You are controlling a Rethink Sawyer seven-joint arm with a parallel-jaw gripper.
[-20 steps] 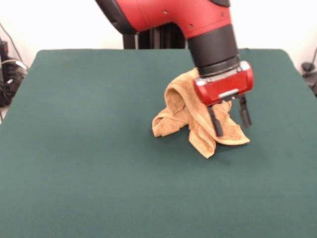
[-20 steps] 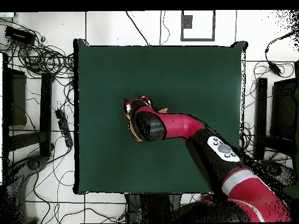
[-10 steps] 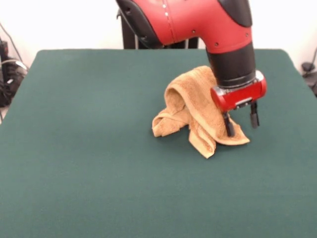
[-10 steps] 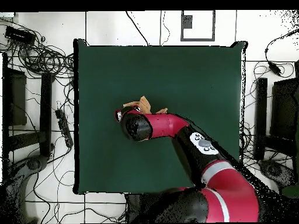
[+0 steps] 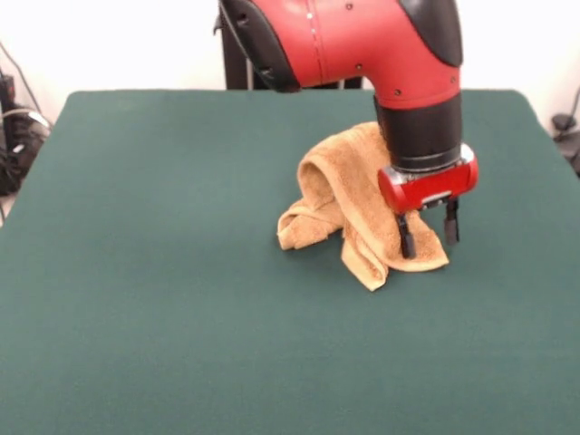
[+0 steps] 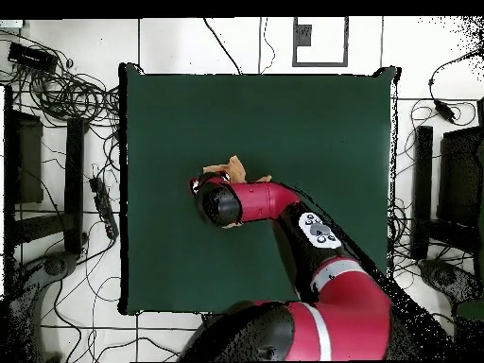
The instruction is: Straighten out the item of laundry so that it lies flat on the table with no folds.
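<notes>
Low over the cloth, the tool [image 5: 428,236] hangs from the red and black arm [image 5: 362,41] with its two dark fingers [image 5: 407,239] pointing down and set apart, a clear gap showing between them. Nothing sits in that gap. One finger stands in front of the towel's flat flap in the front view; whether it touches the fabric cannot be told. The other finger hangs past the flap's edge, over bare green.

The towel [image 5: 349,204] lies crumpled near the middle of the worktop [image 5: 145,299]. It rises in a rounded hump just beside the tool's red housing, with a bunched fold trailing to one side and a flatter flap with a hemmed corner spreading toward the camera in the front view.

From overhead, the arm crosses the worktop [image 6: 312,123] from the bottom edge and covers most of the towel [image 6: 233,170]; only a small tan piece shows beyond the wrist. Cables lie on the floor [image 6: 57,95] around the worktop.
</notes>
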